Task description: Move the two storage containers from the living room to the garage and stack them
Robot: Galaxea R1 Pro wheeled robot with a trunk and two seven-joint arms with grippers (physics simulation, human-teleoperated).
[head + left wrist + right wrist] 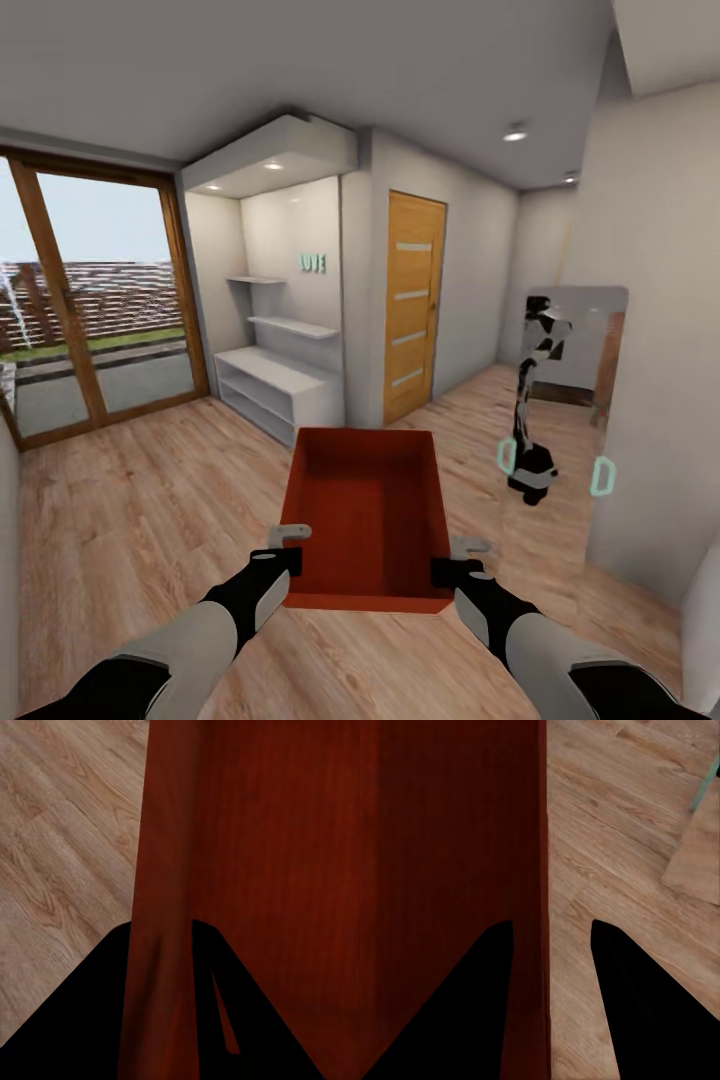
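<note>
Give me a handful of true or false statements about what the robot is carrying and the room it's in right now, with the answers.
1. Both grippers hold one orange-red storage container, one on each long wall. True: the left gripper and the right gripper straddle opposite walls.
2. The container has something inside it. False: it is empty.
3. The floor under the robot is dark grey concrete. False: it is light wood-plank flooring.
4. A wooden door ahead is closed. True.
5. A second container is stacked on the carried one. False: nothing rests on it.
</note>
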